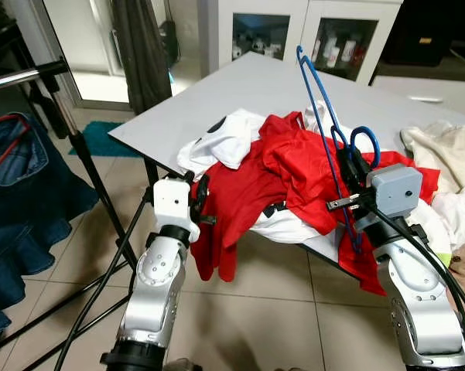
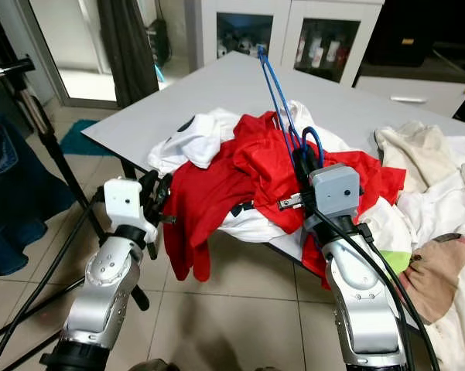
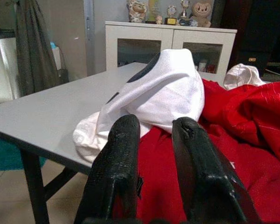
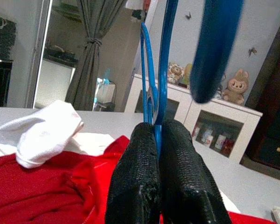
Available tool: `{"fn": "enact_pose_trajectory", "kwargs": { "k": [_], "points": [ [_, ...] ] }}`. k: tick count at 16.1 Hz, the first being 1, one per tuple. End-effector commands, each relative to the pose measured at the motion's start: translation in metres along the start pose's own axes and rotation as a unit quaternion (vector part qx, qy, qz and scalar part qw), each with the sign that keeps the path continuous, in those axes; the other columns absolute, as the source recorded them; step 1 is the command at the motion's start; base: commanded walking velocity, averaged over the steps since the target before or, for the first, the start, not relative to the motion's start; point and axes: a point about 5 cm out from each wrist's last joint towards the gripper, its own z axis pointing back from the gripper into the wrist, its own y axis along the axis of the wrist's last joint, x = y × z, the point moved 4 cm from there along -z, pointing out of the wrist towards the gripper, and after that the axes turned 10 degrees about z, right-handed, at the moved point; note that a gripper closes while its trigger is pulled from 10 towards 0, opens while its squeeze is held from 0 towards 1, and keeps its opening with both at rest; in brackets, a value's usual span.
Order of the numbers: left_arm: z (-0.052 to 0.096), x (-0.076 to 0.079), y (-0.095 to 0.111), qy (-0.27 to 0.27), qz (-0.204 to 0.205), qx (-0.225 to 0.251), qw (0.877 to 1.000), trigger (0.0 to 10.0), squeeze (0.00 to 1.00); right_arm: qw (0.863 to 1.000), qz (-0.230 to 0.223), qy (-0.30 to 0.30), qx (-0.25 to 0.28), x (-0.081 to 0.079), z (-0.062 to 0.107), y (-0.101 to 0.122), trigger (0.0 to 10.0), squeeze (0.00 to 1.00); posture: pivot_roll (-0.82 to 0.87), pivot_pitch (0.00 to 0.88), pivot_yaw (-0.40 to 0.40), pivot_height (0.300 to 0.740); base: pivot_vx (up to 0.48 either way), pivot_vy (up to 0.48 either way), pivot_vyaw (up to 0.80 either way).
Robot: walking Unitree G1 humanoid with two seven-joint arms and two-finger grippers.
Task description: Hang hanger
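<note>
Blue wire hanger [image 1: 319, 100], thin, curled hook beside the grip, frame tilted up over the red garment [image 1: 251, 182] on the grey table [image 1: 178, 116] | right gripper [image 4: 159, 140] pinched tight on hanger wire | left gripper [image 3: 154, 135] narrowly parted, holding nothing, by white cloth [image 3: 158, 88] at table edge

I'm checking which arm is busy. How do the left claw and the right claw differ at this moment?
The right claw is shut on the blue hanger, held upright above the clothes; the left claw is open, with nothing between its fingers. The right claw is above the red garment on the table; the left claw sits at the table's edge, where red cloth hangs down, pointing at the white garment. Both have black fingers.
</note>
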Motion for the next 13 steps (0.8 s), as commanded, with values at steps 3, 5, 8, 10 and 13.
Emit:
{"fn": "enact_pose_trajectory", "kwargs": {
  "k": [3,5,8,10,13],
  "points": [
    [-0.010,0.009,-0.007,-0.040,0.000,-0.027,0.999,10.0,0.00,1.000,0.003,-0.009,0.007,0.003,-0.003,0.002,10.0,0.00,0.06,0.005,0.018,0.740,0.000,0.000,0.00],
    [-0.023,0.009,0.002,-0.066,0.010,-0.017,0.998,10.0,0.00,1.000,0.001,-0.007,0.010,0.001,-0.004,0.004,10.0,0.00,0.06,0.007,0.016,0.740,0.000,0.000,0.00],
    [-0.041,0.005,0.011,-0.108,0.008,-0.014,0.994,10.0,1.00,1.000,-0.001,-0.006,0.012,-0.001,-0.004,0.005,10.0,0.00,0.06,0.014,0.018,0.740,0.000,0.000,0.00],
    [-0.047,-0.003,0.007,-0.118,-0.024,-0.029,0.992,10.0,1.00,1.000,-0.002,-0.009,0.011,-0.001,-0.003,0.005,10.0,0.00,0.05,0.020,0.022,0.740,0.000,0.000,0.00],
    [-0.060,-0.021,0.016,-0.114,-0.088,-0.023,0.989,10.0,1.00,1.000,-0.003,-0.012,0.007,-0.001,-0.001,0.005,10.0,0.00,0.04,0.031,0.025,0.740,0.000,0.000,0.00]
  ]
}}
